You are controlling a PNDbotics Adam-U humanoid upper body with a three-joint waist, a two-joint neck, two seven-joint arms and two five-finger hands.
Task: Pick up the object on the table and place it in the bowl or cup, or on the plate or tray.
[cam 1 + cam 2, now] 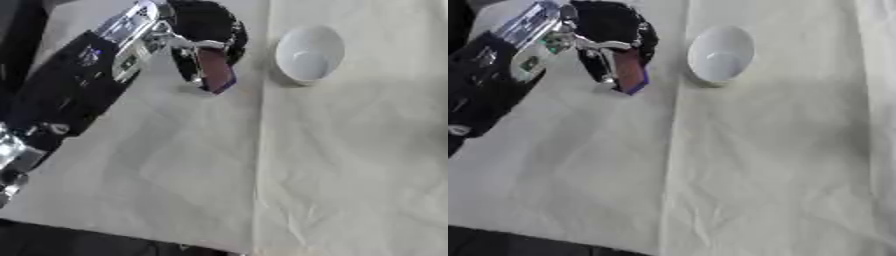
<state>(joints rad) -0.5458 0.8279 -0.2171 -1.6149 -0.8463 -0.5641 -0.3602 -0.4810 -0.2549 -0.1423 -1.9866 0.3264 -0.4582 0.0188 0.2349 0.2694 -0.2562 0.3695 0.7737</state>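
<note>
My left hand (206, 31) reaches in from the upper left over the white cloth. Its fingers and thumb are curled round a flat dark reddish object (215, 70) with a purple edge, which hangs tilted just above the cloth. To the right of it stands a white bowl (309, 53), empty, a short gap away from the held object. My right hand shows in neither view.
The table is covered with a creased white cloth (350, 165) with a fold line running down the middle. The table's front edge (131, 232) and dark floor lie at the lower left.
</note>
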